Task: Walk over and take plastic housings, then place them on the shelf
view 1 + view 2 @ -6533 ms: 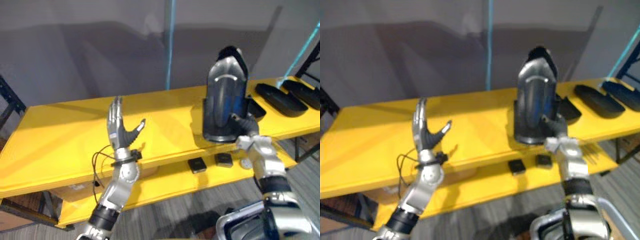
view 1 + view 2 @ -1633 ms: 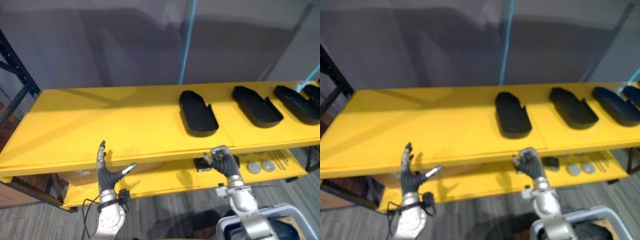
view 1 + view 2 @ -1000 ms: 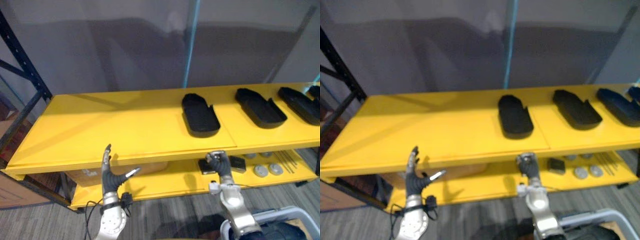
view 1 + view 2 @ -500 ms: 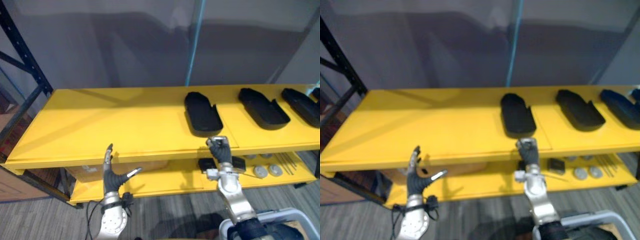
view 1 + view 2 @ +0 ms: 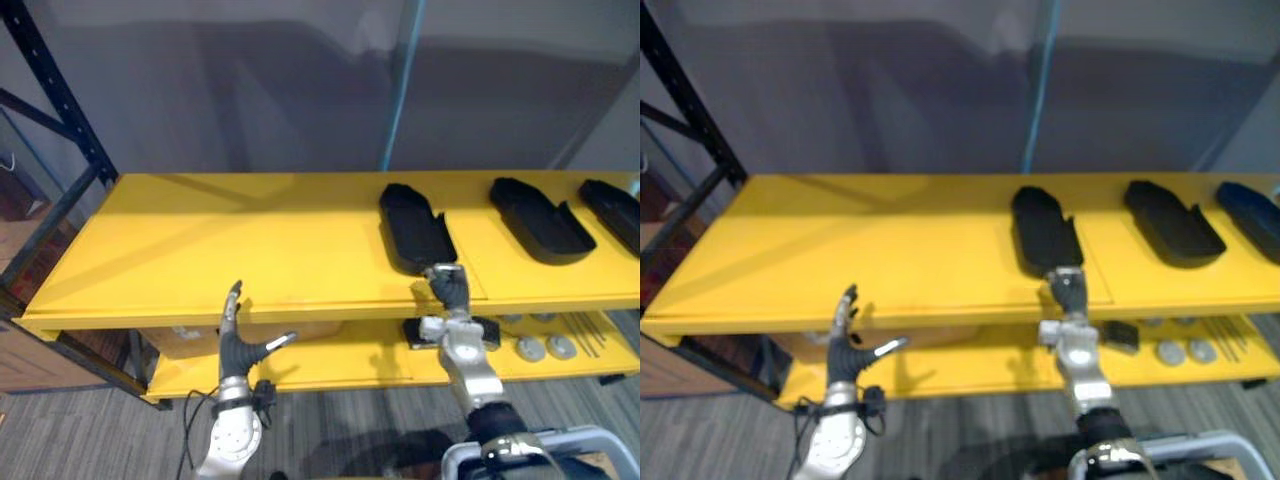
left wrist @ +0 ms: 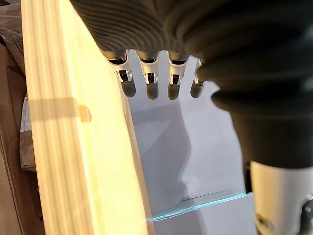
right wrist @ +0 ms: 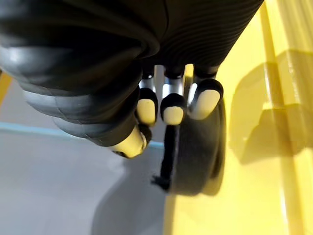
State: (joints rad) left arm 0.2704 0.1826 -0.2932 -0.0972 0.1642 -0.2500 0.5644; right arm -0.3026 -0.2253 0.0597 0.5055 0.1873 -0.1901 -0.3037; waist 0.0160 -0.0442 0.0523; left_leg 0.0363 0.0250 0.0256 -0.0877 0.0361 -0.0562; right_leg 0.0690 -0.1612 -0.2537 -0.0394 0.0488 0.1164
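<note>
Housing is the thing to watch: it lies flat on the yellow shelf, right of centre. Your right hand sits at the shelf's near edge, just short of the housing's near end. From those fingers the housing lies straight ahead, away from you. Whether the knuckles touch its rim I cannot tell.

Its long axis runs near to far, with the far end leaning a little left, so the hand faces the narrow end and not a long side. The right hand's fingers are curled in toward the palm and hold nothing. The wrist view shows their tips folded back, with the housing's dark wall just past them.

Your left hand is raised in front of the shelf's front edge, well to the left. Its fingers are straight, its thumb is spread, and it is empty. The right hand is by far the nearer of the two.

A second housing and a third housing lie further right on the same shelf, roughly parallel with the first and well apart from both hands.

With this one resting on the shelf and no hand gripping it, I judge the placing done. If you draw the right hand back, pull it toward you along that long axis. A sideways swing could nudge the near end and turn the housing.
</note>
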